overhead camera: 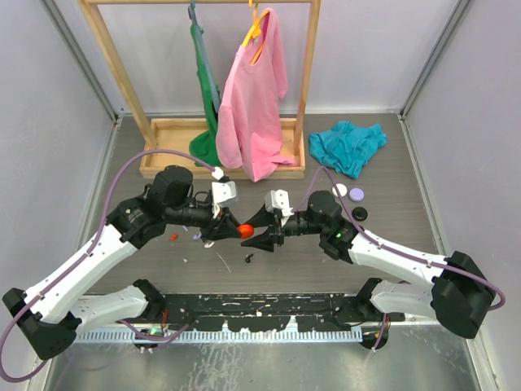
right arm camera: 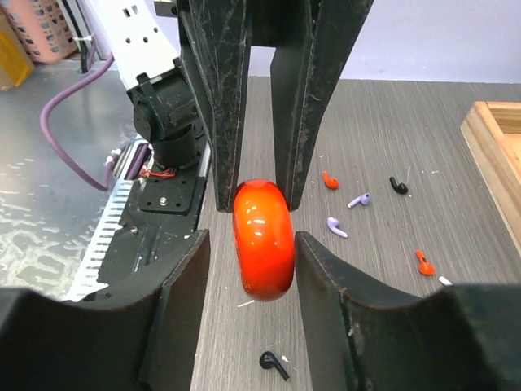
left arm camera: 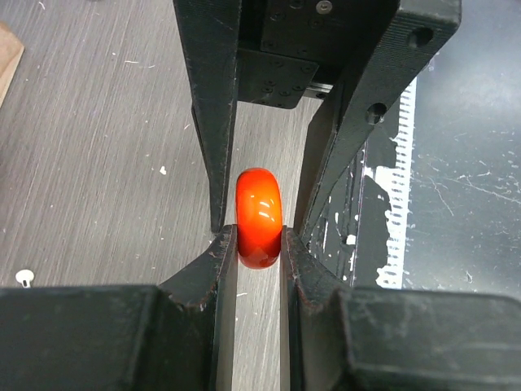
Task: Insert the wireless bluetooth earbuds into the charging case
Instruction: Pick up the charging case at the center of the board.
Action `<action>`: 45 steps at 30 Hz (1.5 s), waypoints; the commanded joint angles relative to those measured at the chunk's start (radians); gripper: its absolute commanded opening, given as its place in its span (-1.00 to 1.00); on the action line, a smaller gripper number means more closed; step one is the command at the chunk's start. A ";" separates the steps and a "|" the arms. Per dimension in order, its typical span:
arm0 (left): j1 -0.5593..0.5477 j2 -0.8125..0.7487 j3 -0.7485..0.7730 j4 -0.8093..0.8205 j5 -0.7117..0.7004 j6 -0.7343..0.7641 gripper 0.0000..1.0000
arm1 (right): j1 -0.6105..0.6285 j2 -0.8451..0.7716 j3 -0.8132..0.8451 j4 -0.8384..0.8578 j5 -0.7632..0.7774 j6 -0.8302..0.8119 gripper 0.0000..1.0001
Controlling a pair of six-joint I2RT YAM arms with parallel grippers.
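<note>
A glossy red charging case [overhead camera: 244, 230] hangs closed above the table between both arms. My left gripper [left arm camera: 259, 232] is shut on the red case [left arm camera: 259, 213], pinching its lower end. My right gripper [right arm camera: 251, 238] faces it from the other side, its jaws around the case [right arm camera: 263, 236]; the right finger is nearly touching and a narrow gap shows on the left. Earbuds lie loose on the table: a black one [right arm camera: 273, 363] under the case, two lilac ones [right arm camera: 336, 227] [right arm camera: 359, 199], a red one [right arm camera: 330, 180], another black one [right arm camera: 398, 186] and another red one [right arm camera: 424, 262].
White [overhead camera: 339, 190], lilac [overhead camera: 356, 195] and black [overhead camera: 360, 213] round cases lie at the right. A wooden clothes rack [overhead camera: 163, 134] with pink and green garments stands at the back, with a teal cloth [overhead camera: 348, 147] beside it. The black arm base plate [overhead camera: 260, 309] runs along the near edge.
</note>
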 commanded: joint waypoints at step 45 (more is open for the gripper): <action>-0.008 -0.214 -0.263 0.481 -0.246 -0.305 0.50 | -0.055 -0.072 -0.167 0.426 0.113 0.229 -0.96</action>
